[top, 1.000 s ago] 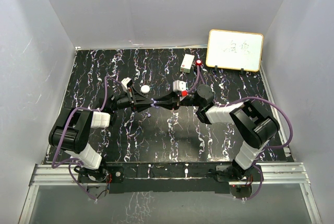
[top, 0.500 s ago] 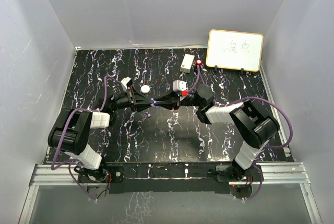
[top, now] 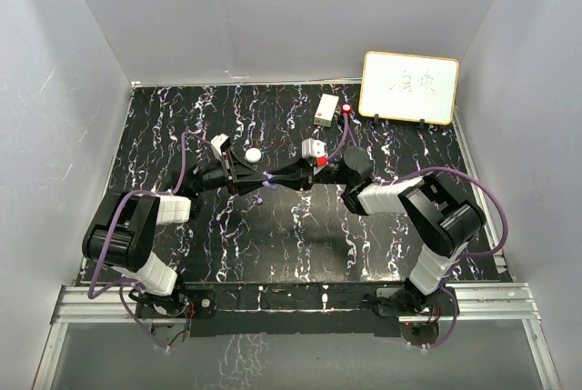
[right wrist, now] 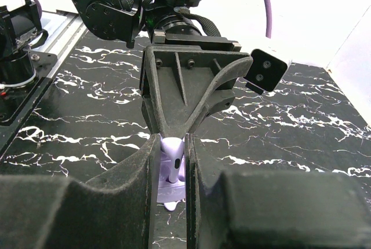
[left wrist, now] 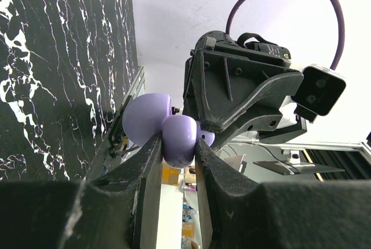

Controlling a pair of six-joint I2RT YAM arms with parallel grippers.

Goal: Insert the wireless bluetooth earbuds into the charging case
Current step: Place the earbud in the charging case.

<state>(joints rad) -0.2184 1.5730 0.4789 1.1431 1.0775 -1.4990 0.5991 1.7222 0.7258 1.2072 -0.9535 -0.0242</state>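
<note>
Both grippers meet tip to tip above the middle of the table. My left gripper [left wrist: 178, 145] is shut on the open purple charging case [left wrist: 181, 136], whose lid [left wrist: 145, 118] swings off to the left. Facing it, my right gripper [right wrist: 173, 151] is shut on a purple earbud [right wrist: 174, 157]. The earbud's stem points down into the case [right wrist: 171, 190] below it. From above, the left gripper [top: 262, 178] and right gripper [top: 278, 177] hide most of the case and earbud. A small white round piece [top: 253, 155] lies on the table just behind them.
A white box [top: 326, 109] and a red knob [top: 346, 110] sit at the back of the black marbled table [top: 291, 245]. A whiteboard [top: 409, 87] stands at the back right. Grey walls close in the left, back and right sides.
</note>
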